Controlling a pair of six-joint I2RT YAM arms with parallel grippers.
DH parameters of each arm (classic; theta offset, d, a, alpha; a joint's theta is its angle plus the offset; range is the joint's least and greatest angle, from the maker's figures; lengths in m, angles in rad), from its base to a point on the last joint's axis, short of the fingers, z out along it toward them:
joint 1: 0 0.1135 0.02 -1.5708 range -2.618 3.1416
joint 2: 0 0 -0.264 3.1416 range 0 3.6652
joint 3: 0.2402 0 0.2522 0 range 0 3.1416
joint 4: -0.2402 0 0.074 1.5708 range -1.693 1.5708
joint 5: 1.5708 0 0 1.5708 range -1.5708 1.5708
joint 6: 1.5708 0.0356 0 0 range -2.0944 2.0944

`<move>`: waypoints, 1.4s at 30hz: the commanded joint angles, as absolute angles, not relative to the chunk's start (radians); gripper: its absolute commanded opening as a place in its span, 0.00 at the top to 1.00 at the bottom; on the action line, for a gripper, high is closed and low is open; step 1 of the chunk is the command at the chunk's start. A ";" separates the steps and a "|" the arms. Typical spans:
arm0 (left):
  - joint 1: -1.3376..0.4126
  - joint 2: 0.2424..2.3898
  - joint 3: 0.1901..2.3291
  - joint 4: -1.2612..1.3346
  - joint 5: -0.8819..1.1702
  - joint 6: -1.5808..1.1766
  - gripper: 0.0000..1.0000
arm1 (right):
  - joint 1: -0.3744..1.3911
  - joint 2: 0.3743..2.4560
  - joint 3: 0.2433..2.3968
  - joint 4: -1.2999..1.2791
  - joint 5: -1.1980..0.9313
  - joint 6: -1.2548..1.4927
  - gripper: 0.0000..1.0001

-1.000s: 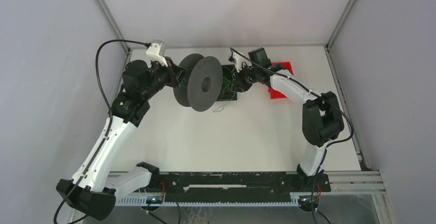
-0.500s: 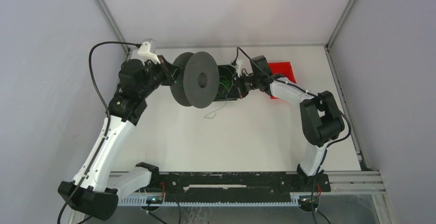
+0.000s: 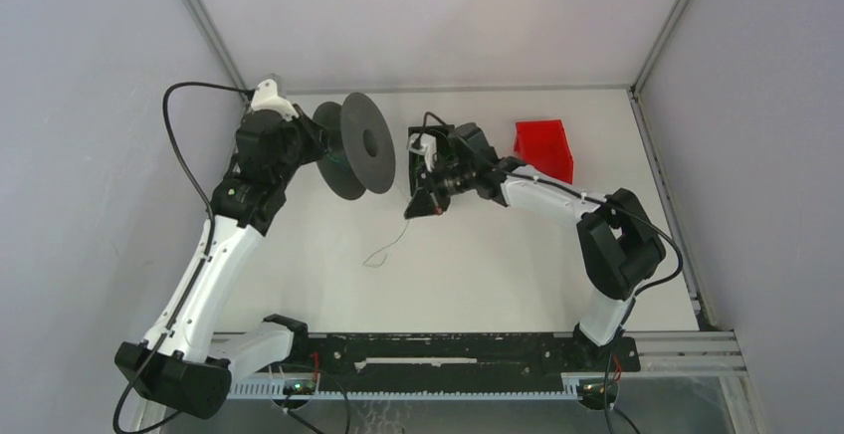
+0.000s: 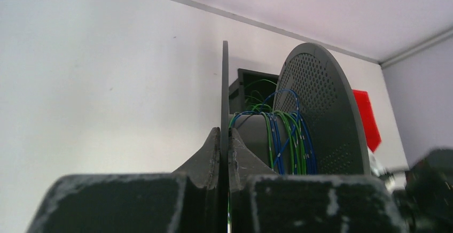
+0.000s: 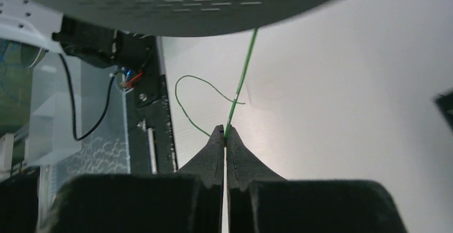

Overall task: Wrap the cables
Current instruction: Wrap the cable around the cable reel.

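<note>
Nearest me: bench [image 3: 478, 275] w/ a loose curl of thin wire [image 3: 383, 248] hanging over mid-bench from the right arm's tips. It's the free tail of the strand being worked.

Next back: right arm [image 3: 537, 187] reaches in toward the left. Its jaws are pinched tight on one green wire [image 5: 243, 72], right at the tips. Wire runs straight & taut from the pinch up to the reel edge overhead. A slack loop hangs off the other side of the pinch.

Just beside it: left arm [image 3: 214, 255] holds the reel [image 3: 363, 145] up off the bench. Its jaws are clamped on the thin edge of the near flange, one tip each side. Cables [image 4: 283, 137], green + blue turns, sit round the core betw. the two flanges. Turns look loose and uneven, some crossing.

Behind the reel: black box [image 4: 250, 86] w/ more green wire in it. Farthest: red bin [image 3: 545, 145] by the back wall.

Step in hand, I'd say: laying the pinched strand onto the core. To do it well:
- hold light, steady tension so new turns bed down snug, not slack like the ones there
- steer the strand into the gap betw. flanges; can't tell if it's inside or riding the rim
- turn the reel slow; the edge-only clamp may slip
- re-pinch further down the tail as it shortens
- wire is v. thin, so it may slide out of the tips or kink if yanked
</note>
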State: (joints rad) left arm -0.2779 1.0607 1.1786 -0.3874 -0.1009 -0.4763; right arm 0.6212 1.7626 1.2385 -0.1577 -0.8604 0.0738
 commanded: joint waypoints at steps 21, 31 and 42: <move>-0.315 1.119 1.177 -0.257 -0.395 -0.440 1.00 | 0.804 1.753 1.527 -0.353 -0.883 0.064 0.93; -0.351 1.124 1.141 -0.218 -0.431 -0.372 1.00 | 0.813 1.746 1.651 -0.487 -0.788 0.035 0.92; -0.385 1.124 1.135 -0.209 -0.438 -0.329 1.00 | 0.812 1.750 1.766 -0.608 -0.626 -0.028 0.88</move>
